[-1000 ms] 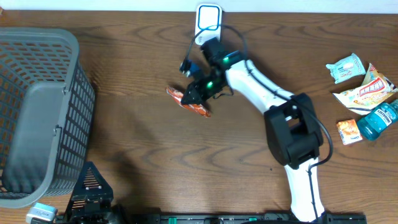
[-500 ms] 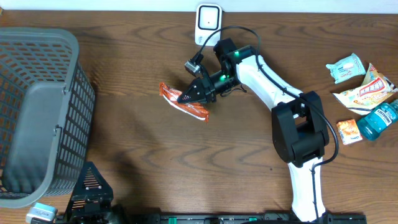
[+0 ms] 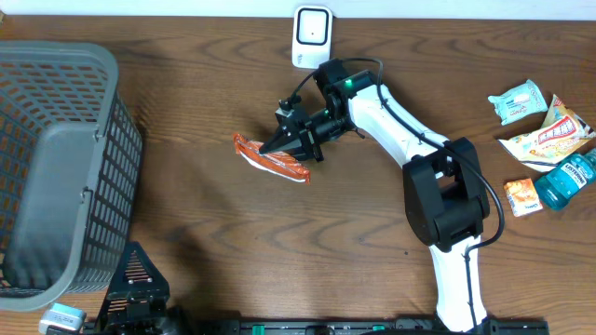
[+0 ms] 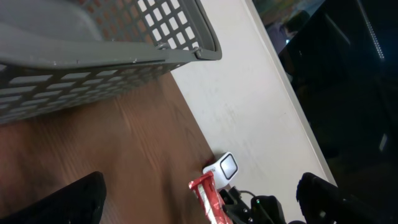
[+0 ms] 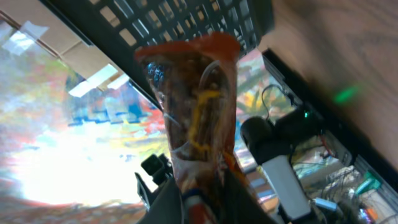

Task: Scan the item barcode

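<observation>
An orange packet (image 3: 265,158) pinched in the right gripper (image 3: 279,147), left of the scanner (image 3: 311,35); left gripper (image 4: 208,196) spread wide, holding nothing.

From my station I see an orange-red snack packet (image 3: 270,158), a dark brown wood-grain table (image 3: 214,242), a grey lattice basket (image 3: 56,158), a white scanner (image 3: 311,37), a white right arm (image 3: 391,116) with black joints, a teal mouthwash bottle (image 3: 568,181) and an orange box (image 3: 523,196).

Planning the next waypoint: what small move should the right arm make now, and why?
Probably carry the snack packet left toward the basket: the right end effector grips it clear of the scanner, on the basket's side.
</observation>
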{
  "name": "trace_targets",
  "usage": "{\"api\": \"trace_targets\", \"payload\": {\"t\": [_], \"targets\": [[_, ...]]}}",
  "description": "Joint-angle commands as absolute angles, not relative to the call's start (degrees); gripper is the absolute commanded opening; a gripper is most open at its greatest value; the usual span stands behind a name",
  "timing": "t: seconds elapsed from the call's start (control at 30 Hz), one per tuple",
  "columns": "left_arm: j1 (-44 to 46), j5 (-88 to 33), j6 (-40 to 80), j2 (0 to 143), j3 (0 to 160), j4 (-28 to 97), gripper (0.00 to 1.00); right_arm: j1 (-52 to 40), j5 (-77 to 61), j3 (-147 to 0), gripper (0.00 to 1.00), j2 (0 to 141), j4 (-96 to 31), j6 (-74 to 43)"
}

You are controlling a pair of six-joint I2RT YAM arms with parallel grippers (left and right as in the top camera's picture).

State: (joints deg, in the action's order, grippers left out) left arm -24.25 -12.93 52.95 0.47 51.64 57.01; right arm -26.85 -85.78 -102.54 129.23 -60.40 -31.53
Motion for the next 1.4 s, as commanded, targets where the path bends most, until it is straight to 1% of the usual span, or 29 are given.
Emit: {"api": "trace_targets", "payload": {"t": [0.0,0.07,0.1,0.13,0.17,0.23,0.27,0.3,0.4,0.43,0.47,0.5,0.53,0.57,0.6,0.63,0.7,0.77,0.87,0.9,0.93,1.0,1.07,1.1,1.23,1.33,1.37], "targets": [[-24.0,-12.4,53.3,0.2,52.5,56.9,0.98,-26.8,-88.2,-103.6,0.17,127.3,-60.4,-36.4],[-24.0,-12.4,53.3,0.2,52.5,56.9,0.98,-26.8,-88.2,-103.6,0.16,127.3,-60.4,-36.4],[-24.0,-12.4,53.3,0.2,52.5,56.9,0.98,-26.8,-88.2,-103.6,0.12,127.3,-60.4,-36.4],[-24.0,-12.4,53.3,0.2,52.5,56.9,0.98,-26.8,-88.2,-103.6,0.05,127.3,-60.4,-36.4],[-24.0,-12.4,53.3,0.2,52.5,56.9,0.98,-26.8,-87.8,-103.6,0.01,127.3,-60.4,-36.4],[-24.0,-12.4,53.3,0.2,52.5,56.9,0.98,-26.8,-84.7,-103.6,0.01,127.3,-59.2,-36.4],[-24.0,-12.4,53.3,0.2,52.5,56.9,0.98,-26.8,-81.4,-103.6,0.03,127.3,-57.8,-36.4],[-24.0,-12.4,53.3,0.2,52.5,56.9,0.98,-26.8,-76.8,-103.6,0.06,127.3,-56.0,-36.2],[-24.0,-12.4,53.3,0.2,52.5,56.9,0.98,-27.0,-59.8,-103.6,0.37,127.3,-50.4,-35.4],[-24.0,-12.4,53.3,0.2,52.6,56.9,0.98,-27.1,-54.4,-103.6,0.55,127.3,-48.9,-34.0],[-24.0,-12.4,53.3,0.2,52.7,56.9,0.98,-27.1,-50.1,-103.6,0.64,127.3,-47.9,-31.6],[-24.0,-12.4,53.3,0.2,52.8,56.9,0.97,-27.0,-47.5,-103.6,0.67,127.3,-46.9,-29.2],[-24.0,-12.4,53.2,0.2,53.0,57.0,0.98,-27.0,-47.0,-103.6,0.63,127.3,-46.0,-26.1],[-24.0,-12.3,53.2,0.2,53.1,57.0,0.98,-27.0,-47.5,-103.6,0.51,127.3,-45.3,-22.3],[-24.0,-12.3,53.2,0.2,53.2,57.0,0.98,-27.1,-48.7,-103.8,0.43,127.3,-45.5,-18.6],[-24.0,-12.3,53.2,0.2,53.2,57.0,0.98,-27.3,-49.8,-103.9,0.39,127.0,-46.3,-15.0],[-24.0,-12.3,52.5,0.2,53.2,57.0,0.98,-27.9,-49.7,-103.9,0.39,126.6,-48.2,-8.7],[-24.0,-12.3,52.2,0.2,53.2,57.0,0.98,-29.2,-45.5,-103.9,0.44,125.6,-51.5,-2.2],[-24.0,-12.3,52.2,0.2,53.2,57.0,0.98,-32.9,-36.0,-103.9,0.47,123.7,-57.1,4.9],[-24.0,-12.3,52.2,0.2,53.1,57.0,0.98,-34.4,-33.3,-103.9,0.58,123.3,-58.4,6.8],[-24.0,-12.3,52.2,0.2,53.1,57.0,0.98,-36.4,-29.6,-103.9,0.65,122.8,-59.5,8.3],[-24.1,-12.4,52.2,0.2,52.9,57.0,0.98,-40.9,-20.4,-103.9,0.73,122.6,-59.6,8.4],[-24.1,-12.4,52.2,0.2,52.9,57.0,0.98,-44.9,-12.7,-103.7,0.89,122.8,-58.5,8.5],[-24.1,-12.4,52.2,0.2,52.9,57.0,0.98,-47.2,-7.7,-103.4,0.88,123.0,-57.5,8.4],[-24.0,-12.4,52.2,0.2,53.1,56.9,0.98,-53.7,7.6,-100.7,0.80,123.3,-54.4,8.5],[-24.0,-12.4,52.2,0.2,53.4,57.0,0.98,-56.7,12.8,-98.1,0.80,123.7,-52.7,8.5],[-24.0,-12.4,52.2,0.2,53.5,56.9,0.98,-57.4,13.5,-97.1,0.82,123.7,-51.9,8.5]]}}
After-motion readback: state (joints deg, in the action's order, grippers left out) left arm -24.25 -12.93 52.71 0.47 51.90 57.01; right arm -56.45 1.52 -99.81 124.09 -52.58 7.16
